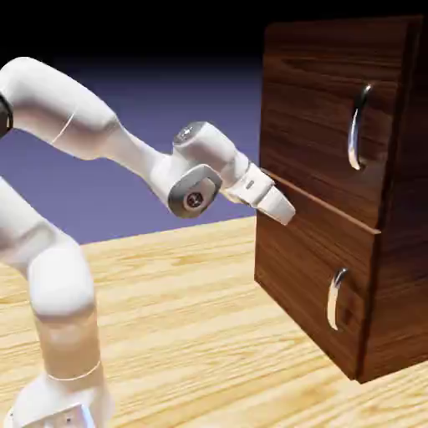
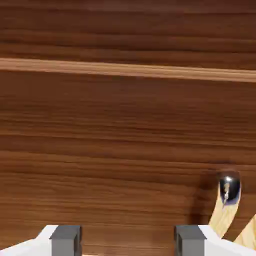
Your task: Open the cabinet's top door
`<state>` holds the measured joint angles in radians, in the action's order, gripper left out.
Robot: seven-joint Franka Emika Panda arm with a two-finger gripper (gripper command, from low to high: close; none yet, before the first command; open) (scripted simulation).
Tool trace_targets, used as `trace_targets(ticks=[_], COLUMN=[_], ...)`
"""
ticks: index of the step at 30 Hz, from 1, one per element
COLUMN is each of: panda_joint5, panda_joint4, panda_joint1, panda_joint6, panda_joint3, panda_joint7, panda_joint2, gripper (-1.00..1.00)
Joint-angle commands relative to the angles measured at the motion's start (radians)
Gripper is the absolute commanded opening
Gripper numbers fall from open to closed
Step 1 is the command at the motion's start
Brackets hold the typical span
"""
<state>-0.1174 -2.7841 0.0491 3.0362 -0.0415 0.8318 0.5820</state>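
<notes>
The cabinet (image 1: pixel 393 276) of dark reddish wood stands at the exterior view's right. Its top door (image 1: pixel 313 100) is shut, with a curved silver handle (image 1: pixel 359 127) near its right edge. My gripper (image 1: pixel 287 214) hovers at the cabinet's front left, level with the seam between the two panels and well left of the handle. In the hand view the gripper (image 2: pixel 127 242) is open, and only wood grain shows between its grey fingertips (image 2: pixel 65 240). A pale seam strip (image 2: pixel 128 70) crosses that view high up. The end of a silver handle (image 2: pixel 229 189) shows at the lower right.
The shorter lower panel (image 1: pixel 292 267) carries a smaller silver handle (image 1: pixel 336 298). The cabinet rests on a light wooden table (image 1: pixel 192 318). The white arm (image 1: pixel 100 134) reaches in from the exterior view's left.
</notes>
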Motion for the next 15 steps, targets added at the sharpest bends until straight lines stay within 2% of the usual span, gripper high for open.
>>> trace_targets(ticks=[1,15], panda_joint5=[-0.044,-0.653], panda_joint4=[0.010,0.144], panda_joint1=[0.014,0.206], panda_joint6=[0.000,-0.005], panda_joint3=[-0.015,-0.231], panda_joint7=[0.034,0.505], panda_joint2=[0.004,0.067], gripper=[0.00,0.00])
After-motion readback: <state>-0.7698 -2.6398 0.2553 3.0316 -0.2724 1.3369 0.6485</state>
